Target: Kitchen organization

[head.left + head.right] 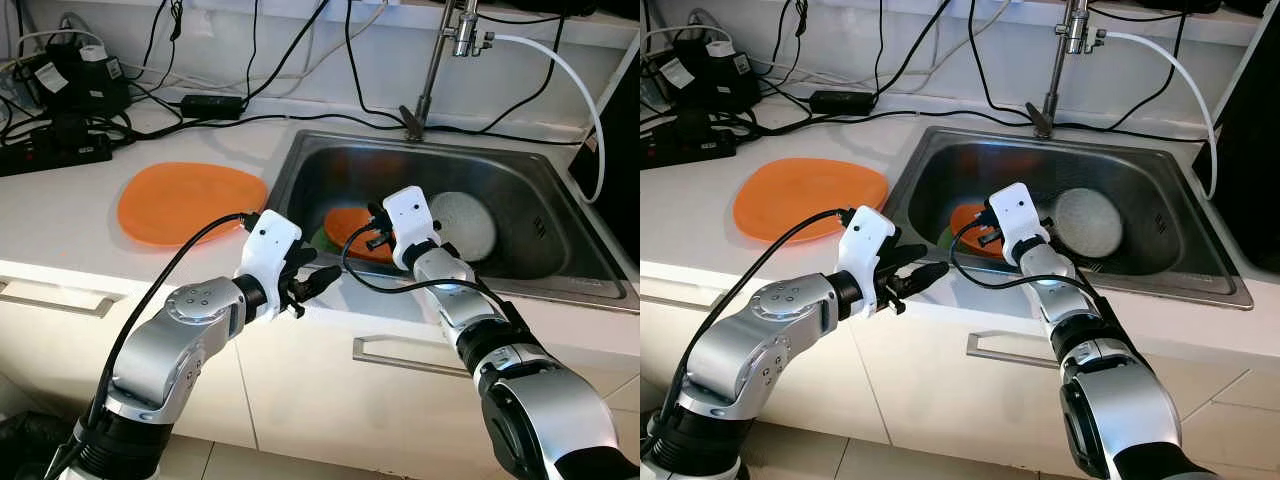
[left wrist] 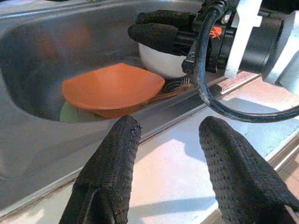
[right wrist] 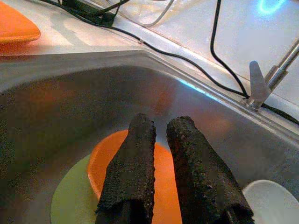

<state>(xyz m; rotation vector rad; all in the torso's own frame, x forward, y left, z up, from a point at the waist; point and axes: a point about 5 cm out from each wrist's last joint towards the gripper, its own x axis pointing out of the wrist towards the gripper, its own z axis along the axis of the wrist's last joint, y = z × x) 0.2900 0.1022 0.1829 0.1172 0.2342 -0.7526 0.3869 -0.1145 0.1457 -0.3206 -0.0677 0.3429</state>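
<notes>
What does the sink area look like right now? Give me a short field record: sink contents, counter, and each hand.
sink: stainless steel basin, tap behind it
sink contents: orange plastic bowl on a pale green plate; white round dish beside them
counter: flat orange plastic plate left of the sink
left hand: open, empty, over the sink's front edge
right hand: above the orange bowl, fingers close together, gripping nothing
behind: black cables and power strip along the wall
</notes>
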